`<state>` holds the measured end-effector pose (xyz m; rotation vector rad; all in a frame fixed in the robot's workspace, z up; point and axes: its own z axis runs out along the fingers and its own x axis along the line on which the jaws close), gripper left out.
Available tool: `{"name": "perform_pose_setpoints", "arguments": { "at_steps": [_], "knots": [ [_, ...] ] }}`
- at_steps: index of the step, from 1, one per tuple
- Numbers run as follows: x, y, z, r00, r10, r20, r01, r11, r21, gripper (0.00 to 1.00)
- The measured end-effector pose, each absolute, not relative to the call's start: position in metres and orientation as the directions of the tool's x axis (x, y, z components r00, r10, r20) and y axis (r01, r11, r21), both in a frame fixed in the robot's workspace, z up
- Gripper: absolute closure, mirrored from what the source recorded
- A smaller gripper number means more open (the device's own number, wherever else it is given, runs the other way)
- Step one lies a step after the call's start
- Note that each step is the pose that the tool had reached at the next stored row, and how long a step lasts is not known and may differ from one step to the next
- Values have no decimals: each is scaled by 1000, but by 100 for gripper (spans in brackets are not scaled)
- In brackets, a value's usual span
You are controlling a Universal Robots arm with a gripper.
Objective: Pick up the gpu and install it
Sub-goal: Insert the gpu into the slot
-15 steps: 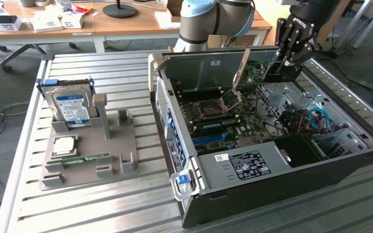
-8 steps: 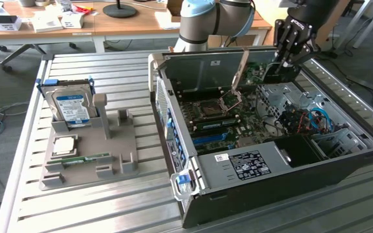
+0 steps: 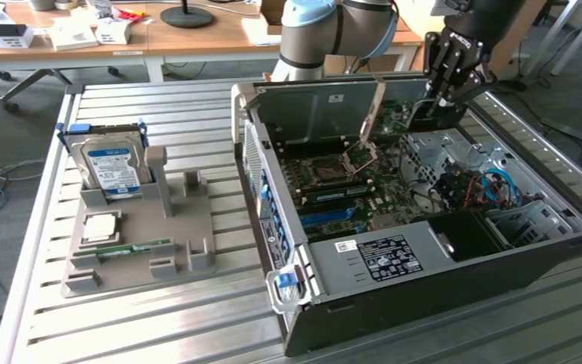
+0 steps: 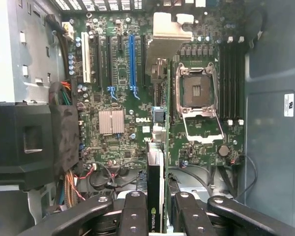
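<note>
Between the gripper's [image 4: 160, 209] fingers [image 4: 135, 211], closed tight on it, the gpu [image 4: 155, 172] stood edge-on; beneath lay the Dell motherboard [image 4: 123, 93] inside the open computer case [image 3: 423, 280].

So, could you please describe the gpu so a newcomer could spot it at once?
Find the open computer case on the slatted metal table; the gripper hangs over it. Clamped in the gripper is the gpu, a thin dark card, edge-on, with a green NVIDIA logo, unlike the blue-labelled hard drive standing in the grey holder.
</note>
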<state>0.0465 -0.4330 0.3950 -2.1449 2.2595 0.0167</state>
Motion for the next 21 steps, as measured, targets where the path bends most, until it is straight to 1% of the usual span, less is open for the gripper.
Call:
{"name": "perform_pose_setpoints", "arguments": {
  "at_steps": [4,8,21],
  "knots": [
    [45,-433,395,-50,-998,-22,-999,51,-11,74],
    [45,-433,395,-50,-999,-10,-999,50,-12,74],
    [38,-433,391,-51,-999,-10,-999,51,-12,74]
  ]
}}
